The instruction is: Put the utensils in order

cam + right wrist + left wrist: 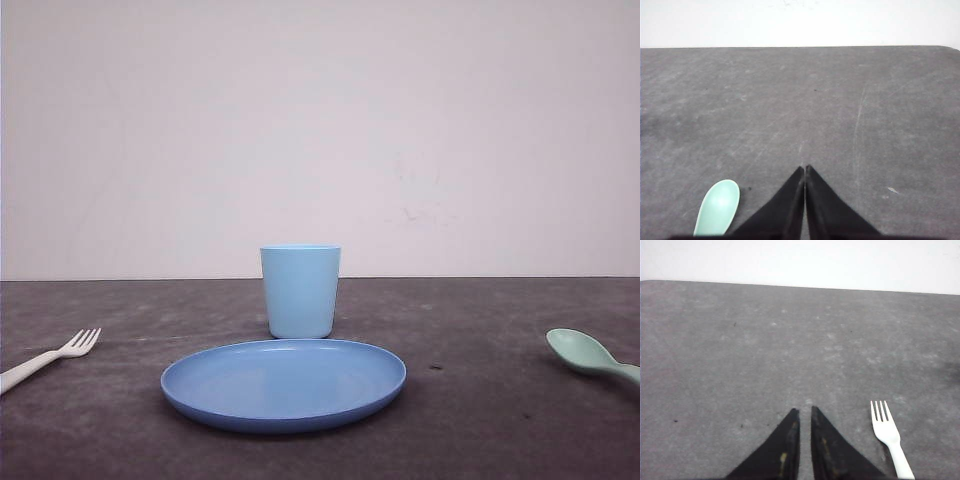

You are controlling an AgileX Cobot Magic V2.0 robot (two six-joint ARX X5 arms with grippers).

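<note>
A white fork (50,357) lies on the dark table at the far left, its tines pointing toward the middle. At the far right lies the mint-green spoon (590,356), bowl toward the middle. In the left wrist view my left gripper (802,410) hangs over bare table, its fingers drawn together to a thin slit with nothing in it, and the fork (888,432) lies just beside one finger. My right gripper (804,167) is shut and empty above the table, with the spoon's bowl (717,207) a short way off to its side.
A round blue plate (285,385) sits at the middle front of the table. A light blue cup (300,290) stands upright just behind it. The table's far edge meets a pale wall.
</note>
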